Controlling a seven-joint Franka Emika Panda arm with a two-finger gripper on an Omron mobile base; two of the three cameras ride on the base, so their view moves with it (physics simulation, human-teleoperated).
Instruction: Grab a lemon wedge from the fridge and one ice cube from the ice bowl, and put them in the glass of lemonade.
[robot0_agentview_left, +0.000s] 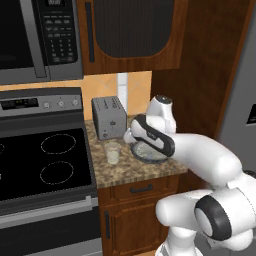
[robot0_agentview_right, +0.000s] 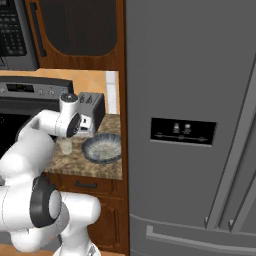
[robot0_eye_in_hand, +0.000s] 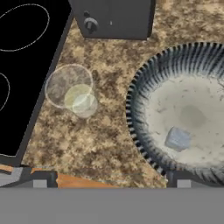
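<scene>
Seen from the hand view, the small pale, translucent ice cube (robot0_eye_in_hand: 178, 138) lies in the wide, shallow grey-blue speckled ice bowl (robot0_eye_in_hand: 144, 83), on its paler, matte inside, down and to the left of the bowl's middle. The two dark fingers (robot0_eye_in_hand: 177, 178) rise at the bottom edge, well spread; the right one sits just under the cube, the left one far off over the brown speckled stone counter (robot0_eye_in_hand: 109, 131). Nothing is between them. So the cube lies toward the right finger's side, and the hand would, I judge, need to shift that way before closing (the cube is squarish, with no clear long axis).

The small clear tumbler of pale yellowish lemonade (robot0_eye_in_hand: 70, 87) stands left of the bowl, apart from it, near the black glass cooktop (robot0_eye_in_hand: 17, 65). Its rim reads as a thin smooth circle. The bowl's outer wall is ribbed. The boxy silver toaster (robot0_agentview_left: 109, 117) stands behind both.
</scene>
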